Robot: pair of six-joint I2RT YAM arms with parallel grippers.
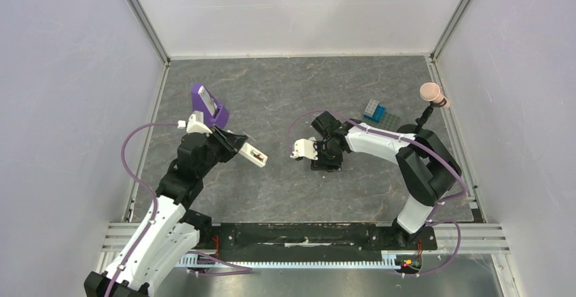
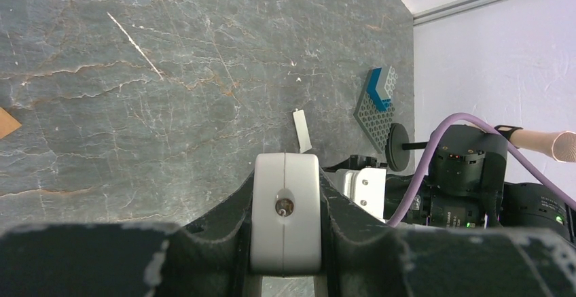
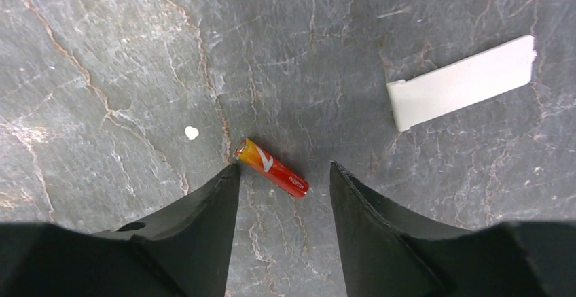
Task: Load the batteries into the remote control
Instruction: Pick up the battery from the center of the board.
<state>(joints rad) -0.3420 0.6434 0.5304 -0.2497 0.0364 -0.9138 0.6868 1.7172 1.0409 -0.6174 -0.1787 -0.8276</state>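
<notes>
My left gripper (image 1: 236, 147) is shut on the white remote control (image 1: 255, 155) and holds it off the table, its free end pointing right. In the left wrist view the remote (image 2: 285, 215) shows end-on, clamped between the jaws of the left gripper (image 2: 286, 175). The red-orange battery (image 3: 272, 168) lies flat on the table. My right gripper (image 3: 284, 168) is open, pointing down, with its fingertips on either side of that battery; its left tip is close to the orange end. In the top view the right gripper (image 1: 325, 158) hides the battery. The dark battery is not visible.
A small flat white strip (image 3: 462, 83) lies on the table near the battery and also shows in the left wrist view (image 2: 301, 131). A purple wedge stand (image 1: 208, 104) is behind the left gripper. A blue-grey studded plate (image 1: 373, 111) and a pink-tipped post (image 1: 432, 93) stand at the back right.
</notes>
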